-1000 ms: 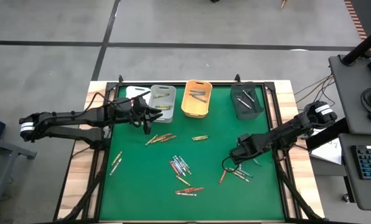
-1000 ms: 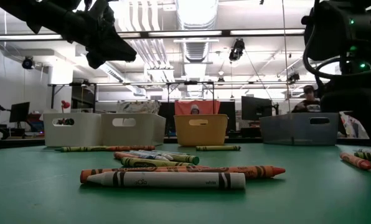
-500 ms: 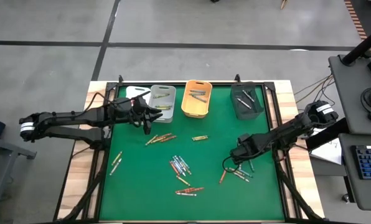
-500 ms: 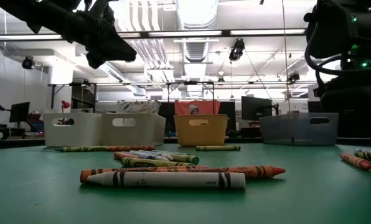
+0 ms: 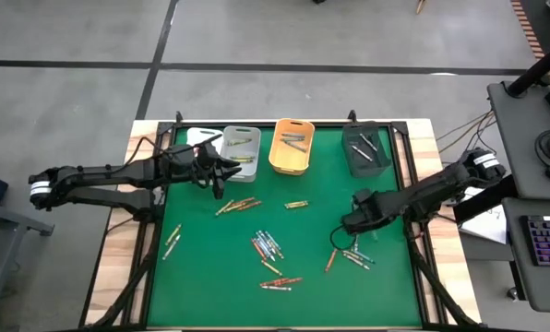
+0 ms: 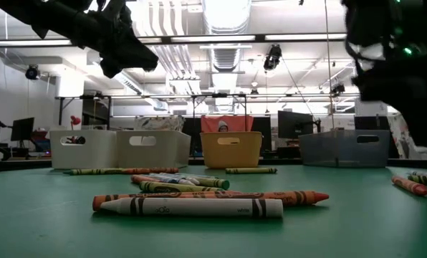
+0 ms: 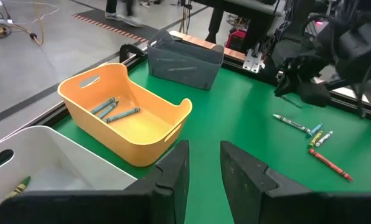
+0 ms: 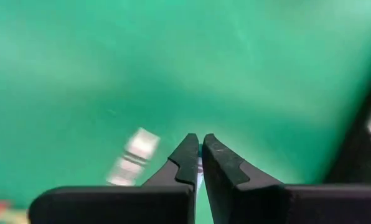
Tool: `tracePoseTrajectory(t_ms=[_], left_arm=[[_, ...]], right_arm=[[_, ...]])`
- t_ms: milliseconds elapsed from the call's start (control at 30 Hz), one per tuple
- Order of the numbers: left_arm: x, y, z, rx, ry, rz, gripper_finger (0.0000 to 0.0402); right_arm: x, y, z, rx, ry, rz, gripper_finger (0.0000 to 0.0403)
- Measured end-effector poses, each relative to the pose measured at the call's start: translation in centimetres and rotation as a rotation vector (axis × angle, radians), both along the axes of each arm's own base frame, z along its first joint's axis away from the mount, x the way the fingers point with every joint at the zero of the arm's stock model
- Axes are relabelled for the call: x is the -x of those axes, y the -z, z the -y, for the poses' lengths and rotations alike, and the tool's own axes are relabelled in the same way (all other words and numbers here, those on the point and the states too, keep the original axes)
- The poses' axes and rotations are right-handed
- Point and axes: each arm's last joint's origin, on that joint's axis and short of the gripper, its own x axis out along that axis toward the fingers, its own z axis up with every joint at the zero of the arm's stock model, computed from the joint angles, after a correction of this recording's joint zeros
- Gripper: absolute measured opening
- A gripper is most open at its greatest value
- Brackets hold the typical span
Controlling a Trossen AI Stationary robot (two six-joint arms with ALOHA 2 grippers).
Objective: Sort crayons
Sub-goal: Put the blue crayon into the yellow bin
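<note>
The right gripper [image 5: 352, 219] hangs above the table [image 5: 312, 277] on the near side of the dark grey bin [image 5: 365, 150], its fingers pinched almost together; a thin sliver shows between the tips, too small to say whether it is a crayon. The left gripper [image 5: 221, 169], narrowly parted and empty, hovers just near of the light grey bin [image 5: 241, 148]. Sorting seems barely begun: a few sticks lie in the bins, most crayons [image 5: 268, 247] still scattered near of the orange bin [image 5: 291, 145].
</note>
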Motion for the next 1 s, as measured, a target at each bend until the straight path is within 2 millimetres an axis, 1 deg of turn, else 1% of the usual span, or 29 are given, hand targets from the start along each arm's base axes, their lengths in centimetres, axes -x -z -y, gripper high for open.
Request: tracePoseTrajectory(t_ms=[67, 167, 333, 467, 633, 767, 800, 900, 1000], left_arm=[[0.0, -0.1, 0.0, -0.004, 0.000, 0.006, 0.0072], [0.0, -0.1, 0.0, -0.004, 0.001, 0.007, 0.0072], [0.0, -0.1, 0.0, -0.008, 0.002, 0.006, 0.0072], [-0.1, -0.1, 0.0, -0.023, 0.006, 0.006, 0.0072], [-0.1, -0.1, 0.0, -0.030, 0.009, 0.005, 0.0072], [-0.1, -0.1, 0.0, -0.030, 0.009, 0.004, 0.0072], [-0.1, -0.1, 0.0, -0.029, 0.009, 0.003, 0.0072], [-0.1, 0.0, 0.0, -0.028, 0.009, -0.003, 0.0072], [-0.1, 0.0, 0.0, -0.027, 0.009, -0.007, 0.0072]], right_arm=[[-1.0, -1.5, 0.4, 0.039, -0.026, 0.102, 0.0010], [-2.1, -3.5, 1.2, 0.127, -0.081, 0.167, 0.0010], [-4.9, -7.1, 2.9, 0.310, -0.209, 0.327, 0.0010], [-7.3, -9.4, 4.9, 0.447, -0.326, 0.469, 0.0010], [-10.0, -11.8, 8.4, 0.646, -0.427, 0.642, 0.0010], [-11.7, -12.0, 11.6, 0.787, -0.491, 0.715, 0.0009], [-12.0, -11.7, 12.5, 0.804, -0.501, 0.726, 0.0009], [-13.0, -10.8, 15.1, 0.832, -0.519, 0.738, 0.0009], [-13.7, -8.7, 17.7, 0.829, -0.528, 0.675, 0.0009]])
